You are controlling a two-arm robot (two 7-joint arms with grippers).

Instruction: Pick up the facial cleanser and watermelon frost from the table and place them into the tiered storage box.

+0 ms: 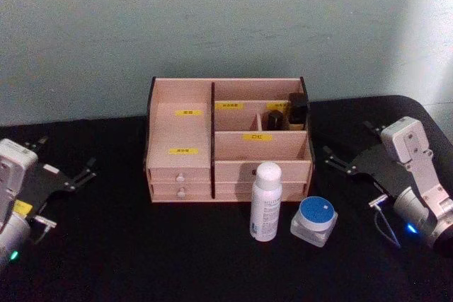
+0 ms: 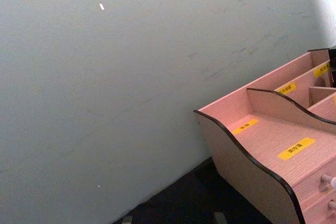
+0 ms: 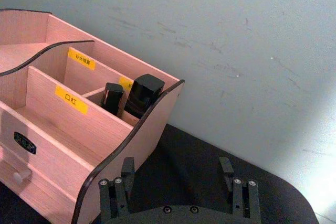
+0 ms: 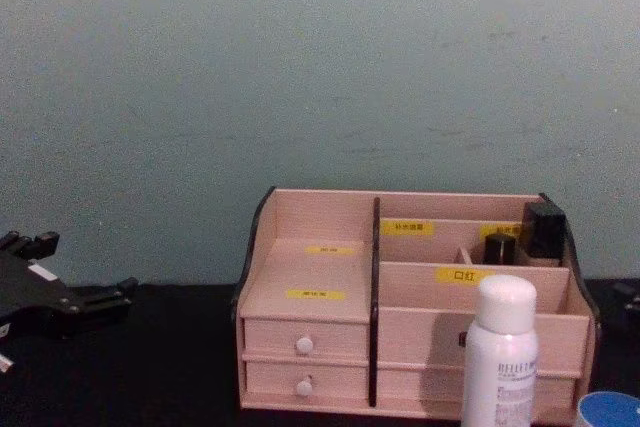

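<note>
White cleanser (image 1: 267, 201) and blue-lidded frost jar (image 1: 314, 220) stand upright just before the box (image 1: 180, 132), easy for you to grasp, with left gripper (image 1: 66, 153) and right gripper (image 1: 347, 139) flanking it, both spread open, holding nothing

The box's (image 1: 177, 129) right front is blocked by the bottle (image 1: 267, 201) and jar (image 1: 314, 221); its left tiers are left open. Its back-right compartment is partly taken by dark items (image 1: 297, 111).

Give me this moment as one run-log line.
left gripper open, left of tiered storage box | right gripper open, right of it | facial cleanser, watermelon frost standing on table, ungrasped
</note>
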